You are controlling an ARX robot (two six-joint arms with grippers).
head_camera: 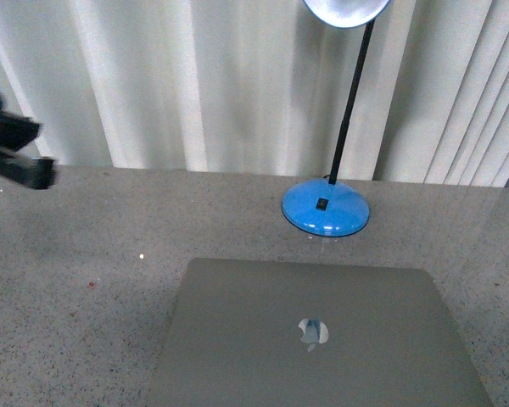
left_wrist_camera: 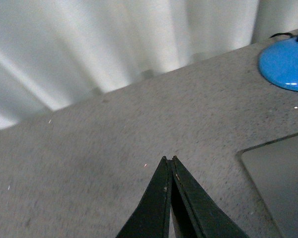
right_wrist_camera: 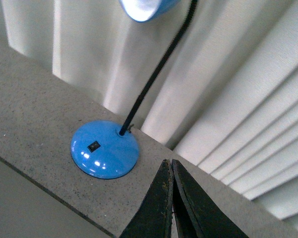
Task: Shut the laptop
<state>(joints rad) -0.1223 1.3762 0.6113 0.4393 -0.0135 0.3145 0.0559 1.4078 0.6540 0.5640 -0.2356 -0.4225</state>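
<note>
The right gripper (right_wrist_camera: 169,161) is seen with its two dark fingers pressed together, tips touching. Beside the tips, a blue lamp base (right_wrist_camera: 105,149) with a small black switch (right_wrist_camera: 93,146) is set on the speckled grey table (right_wrist_camera: 30,99), close to the white curtain (right_wrist_camera: 248,99). A thin black stem (right_wrist_camera: 156,69) is carried up to the lamp head (right_wrist_camera: 146,7). A smooth grey part of the laptop (right_wrist_camera: 20,208) is shown lying flat near the base.

The laptop (head_camera: 322,335) lies flat on the table (head_camera: 85,254). Behind the laptop, apart from it and in line with its middle, stands the lamp (head_camera: 326,208). Farther behind the laptop hangs the curtain (head_camera: 195,85). The left gripper (left_wrist_camera: 169,159) hangs above the table, left of the laptop and behind it. The right gripper (right_wrist_camera: 170,162) hangs right of the laptop and behind it.
</note>
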